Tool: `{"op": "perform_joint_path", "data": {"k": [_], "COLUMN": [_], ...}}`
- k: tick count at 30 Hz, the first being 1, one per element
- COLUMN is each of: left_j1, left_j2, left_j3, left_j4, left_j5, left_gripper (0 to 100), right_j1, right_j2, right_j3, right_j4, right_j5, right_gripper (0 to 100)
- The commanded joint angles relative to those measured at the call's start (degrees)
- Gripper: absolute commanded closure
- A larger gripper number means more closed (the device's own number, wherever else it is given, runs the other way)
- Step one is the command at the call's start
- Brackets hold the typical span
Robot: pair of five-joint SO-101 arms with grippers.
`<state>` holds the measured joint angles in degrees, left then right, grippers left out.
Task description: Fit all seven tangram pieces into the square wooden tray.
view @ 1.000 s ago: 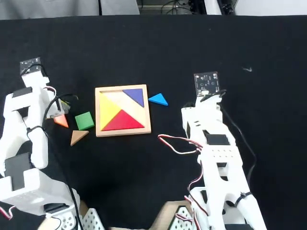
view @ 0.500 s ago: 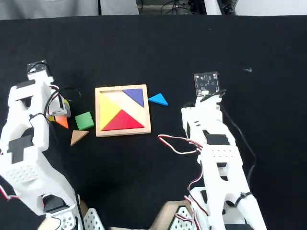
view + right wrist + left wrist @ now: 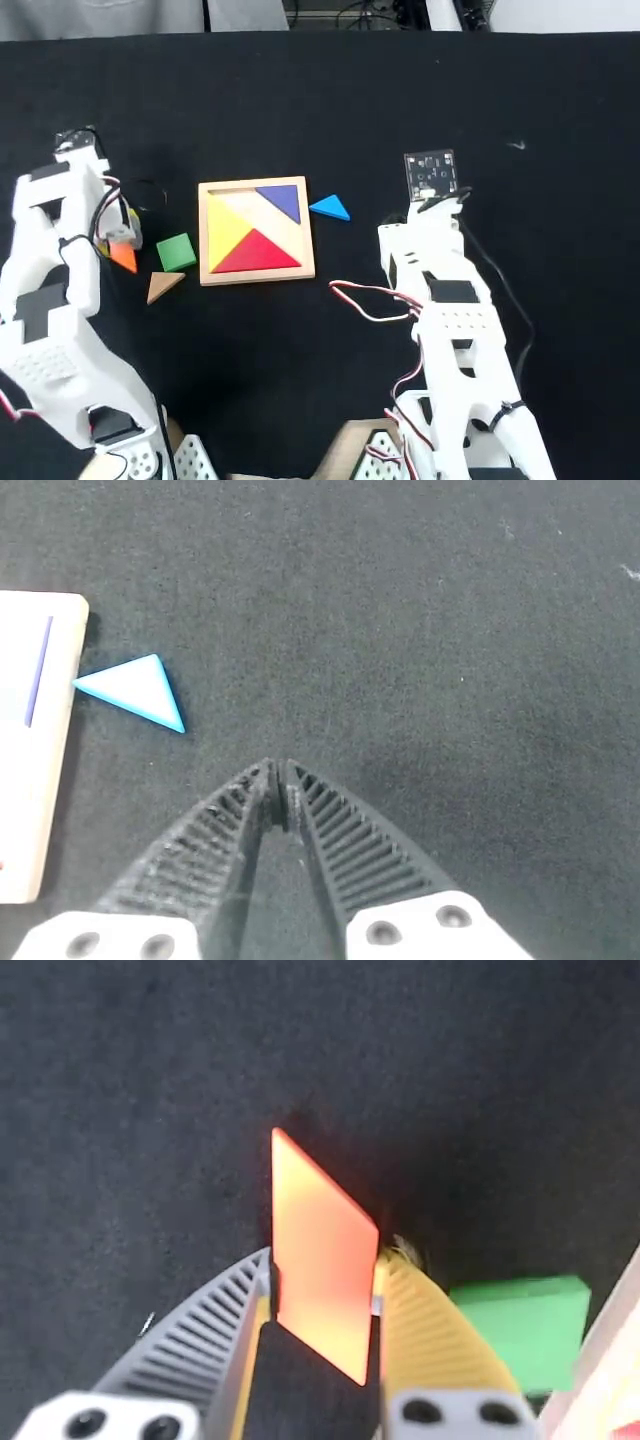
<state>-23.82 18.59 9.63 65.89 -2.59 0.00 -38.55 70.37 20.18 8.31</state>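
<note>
While the worktop (image 3: 470, 100) carries the part-filled square wooden tray (image 3: 256, 277), the right pincer (image 3: 275, 780) is closed, empty; the left pincer (image 3: 322, 1260) grips the orange piece (image 3: 315, 1200) near the green square (image 3: 520, 1325), outside the tray. Judged step: transfer; next, carry it over the rim, turned to fit.

Square piece (image 3: 176, 252) just left of tray (image 3: 204, 235)

Orange parallelogram (image 3: 320, 1260) gripped; wooden tray (image 3: 258, 277) part-filled

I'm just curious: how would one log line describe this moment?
left claw: shut on orange piece | right claw: shut, empty | tray: three pieces in
</note>
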Motion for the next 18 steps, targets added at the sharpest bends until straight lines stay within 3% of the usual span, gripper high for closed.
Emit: {"op": "perform_joint_path", "data": {"k": [1,6,10,13,18], "left_j1": [1.27,4.88,13.23,21.93,34.15], "left_j2": [-8.18,-16.35,-20.31,-20.66,-20.57], "left_j3": [-3.91,-3.74,-3.74,-4.18,-3.74], "left_j4": [4.57,12.66,18.02,16.97,7.56], "left_j5": [-0.26,0.35,8.35,15.12,22.77], "left_gripper": [92,92,92,92,92], "right_j1": [-0.97,-0.88,-0.7,-0.7,-0.62], "right_j2": [-2.07,-2.07,-2.24,-2.33,-2.33], "right_j3": [-0.22,-0.22,-0.31,-0.31,-0.22], "right_j4": [-0.97,-0.97,-0.97,-0.97,-0.97], "right_j5": [0.44,0.44,0.44,0.44,0.44], "right_gripper": [98.7,98.7,98.7,98.7,98.7]}}
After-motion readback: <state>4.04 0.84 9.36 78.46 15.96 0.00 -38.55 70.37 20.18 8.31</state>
